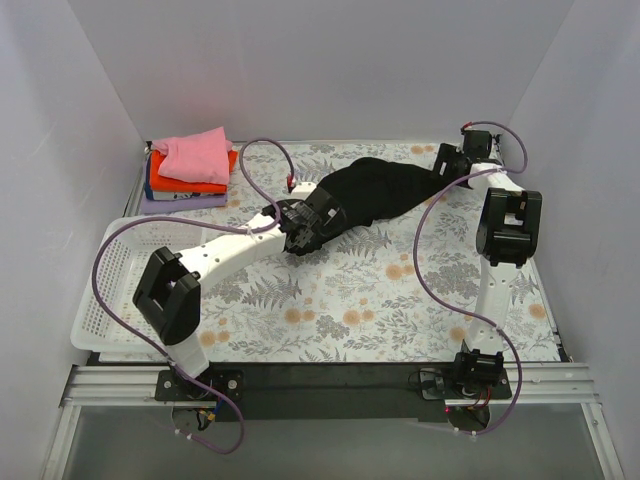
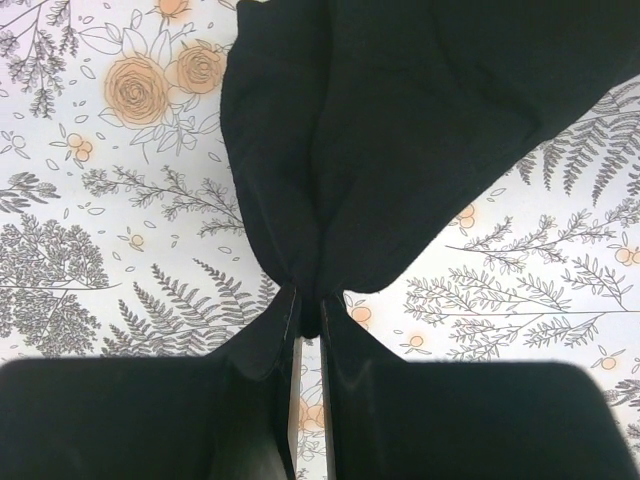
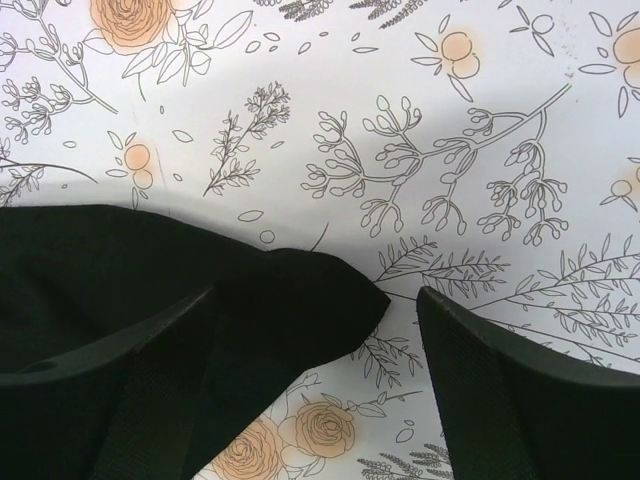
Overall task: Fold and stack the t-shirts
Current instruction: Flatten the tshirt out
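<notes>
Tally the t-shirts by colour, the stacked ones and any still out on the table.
black t-shirt, out on the table: 1
pink t-shirt, top of the stack: 1
orange t-shirt: 1
blue t-shirt, only an edge showing: 1
lilac t-shirt, bottom: 1
Total: 5

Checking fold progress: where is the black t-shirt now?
In the top view the black t-shirt lies bunched at far centre of the tablecloth, between the left gripper pinching one end and the open right gripper.
</notes>
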`<move>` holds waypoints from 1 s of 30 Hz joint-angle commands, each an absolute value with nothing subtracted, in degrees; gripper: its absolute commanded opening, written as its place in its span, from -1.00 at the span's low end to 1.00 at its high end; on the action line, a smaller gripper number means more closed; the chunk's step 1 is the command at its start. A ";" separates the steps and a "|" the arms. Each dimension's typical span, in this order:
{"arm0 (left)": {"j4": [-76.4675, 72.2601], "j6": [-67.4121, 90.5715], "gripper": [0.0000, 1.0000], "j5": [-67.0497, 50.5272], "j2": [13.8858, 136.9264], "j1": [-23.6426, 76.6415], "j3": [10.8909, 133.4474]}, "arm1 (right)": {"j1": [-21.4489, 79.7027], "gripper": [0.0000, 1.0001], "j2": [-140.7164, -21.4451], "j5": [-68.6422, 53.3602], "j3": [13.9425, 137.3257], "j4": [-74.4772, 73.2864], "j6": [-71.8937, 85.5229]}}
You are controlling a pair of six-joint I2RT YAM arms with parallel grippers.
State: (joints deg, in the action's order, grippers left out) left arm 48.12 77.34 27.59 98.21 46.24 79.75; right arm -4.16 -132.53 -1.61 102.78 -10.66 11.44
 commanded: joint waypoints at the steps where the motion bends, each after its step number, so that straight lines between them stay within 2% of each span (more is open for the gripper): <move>1: 50.18 78.05 -1.00 30.06 94.75 45.62 81.56 | -4.04 0.67 -133.59 -1.93 105.12 -11.42 10.98; 6: 49.75 78.22 -1.00 29.71 93.96 43.95 80.42 | -4.04 0.22 -134.12 -4.74 104.24 -11.42 11.42; 7: 49.05 78.31 -1.00 29.27 93.69 43.60 80.07 | -4.04 0.02 -133.86 -4.92 103.89 -11.43 11.43; 9: 48.52 78.40 -1.00 28.31 93.17 42.37 78.76 | -4.04 -0.21 -132.81 -5.10 102.22 -11.34 11.34; 11: 47.20 78.22 -1.00 27.07 92.47 40.97 77.79 | -4.04 -0.36 -132.02 -5.10 100.64 -11.34 11.08; 12: 46.76 78.22 -1.00 26.55 92.20 40.44 77.09 | -4.04 -0.65 -131.75 -5.27 100.11 -11.34 10.90; 14: 45.53 77.52 -1.00 24.97 91.32 38.42 76.82 | -4.13 -0.97 -130.26 -5.80 99.32 -11.43 10.81; 23: 41.31 72.78 -1.00 21.19 84.38 27.09 83.84 | -6.06 -0.97 -111.03 -10.37 88.08 -11.51 9.85; 30: 39.99 70.49 -1.00 21.27 78.41 22.42 90.96 | -10.89 -0.97 -82.41 -14.85 73.58 -12.22 11.60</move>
